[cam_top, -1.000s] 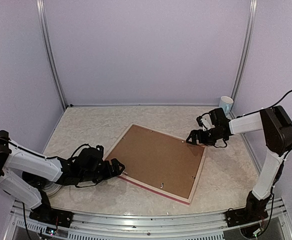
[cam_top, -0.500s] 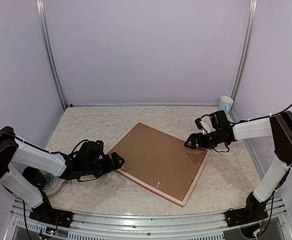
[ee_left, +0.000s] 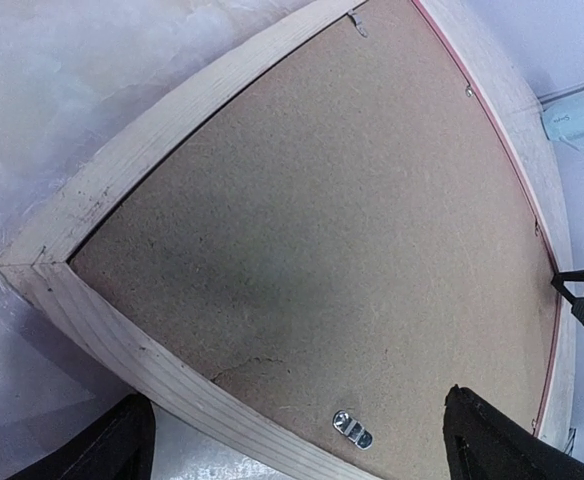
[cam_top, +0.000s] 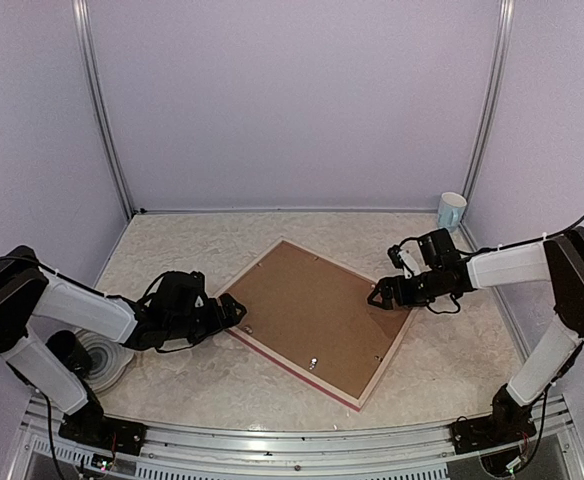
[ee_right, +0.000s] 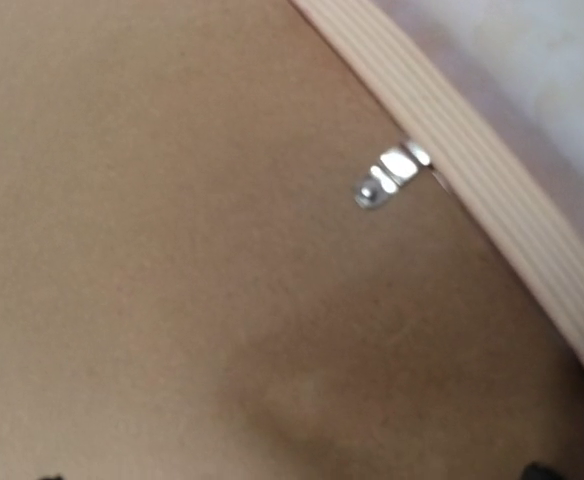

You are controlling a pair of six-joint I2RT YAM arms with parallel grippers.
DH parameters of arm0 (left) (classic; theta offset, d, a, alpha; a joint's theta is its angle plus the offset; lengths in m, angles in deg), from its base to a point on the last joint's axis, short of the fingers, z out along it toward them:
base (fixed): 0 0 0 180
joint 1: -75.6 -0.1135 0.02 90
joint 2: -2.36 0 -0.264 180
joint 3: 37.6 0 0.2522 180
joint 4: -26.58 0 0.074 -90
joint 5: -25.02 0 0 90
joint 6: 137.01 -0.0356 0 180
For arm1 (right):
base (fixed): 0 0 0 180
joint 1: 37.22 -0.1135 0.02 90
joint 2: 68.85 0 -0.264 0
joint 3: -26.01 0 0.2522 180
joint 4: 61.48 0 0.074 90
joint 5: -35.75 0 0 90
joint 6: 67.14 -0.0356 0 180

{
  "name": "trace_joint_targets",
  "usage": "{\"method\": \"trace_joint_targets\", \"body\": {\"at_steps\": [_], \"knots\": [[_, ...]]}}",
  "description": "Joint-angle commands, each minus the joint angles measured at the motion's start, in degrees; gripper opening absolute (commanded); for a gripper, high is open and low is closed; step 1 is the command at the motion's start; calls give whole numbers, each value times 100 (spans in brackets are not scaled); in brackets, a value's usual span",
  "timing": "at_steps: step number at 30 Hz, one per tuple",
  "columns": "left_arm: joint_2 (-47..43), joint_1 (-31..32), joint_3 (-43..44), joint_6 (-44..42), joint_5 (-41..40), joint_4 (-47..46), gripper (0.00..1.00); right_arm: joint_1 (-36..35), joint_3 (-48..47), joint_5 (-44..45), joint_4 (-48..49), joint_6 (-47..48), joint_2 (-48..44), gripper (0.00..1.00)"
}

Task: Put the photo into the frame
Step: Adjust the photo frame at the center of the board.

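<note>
Showed the table [cam_top: 172, 250] carrying the frame [cam_top: 294, 366] face down, pale wood back up, stretched between the two arms. Found the brown backing board [cam_top: 317, 305] seated in it, directly ahead of the left pincer [cam_top: 234, 312] and beneath the right pincer [cam_top: 377, 293]. Caught both spread wide and gripping nothing, the left with the frame's edge just ahead between its fingers, the right low over the board beside the rim. Spotted no photo in any view; could not tell whether it lay under the board. Judged two risks: a sideways nudge from either pincer could skid the loose frame across the table, and a fingertip missing the small metal clip [ee_right: 392, 175], ahead and right of the right pincer, could scrape the board and leave it locked.
</note>
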Motion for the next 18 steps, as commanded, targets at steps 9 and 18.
{"method": "trace_joint_targets", "body": {"at_steps": [9, 18], "knots": [[-87, -43, -276, 6, 95, -93, 99, 47, -948, 1033, -463, 252, 9, 99], [-240, -8, -534, 94, 141, -207, 99, 277, -1231, 629, -324, 194, 905, 99]]}}
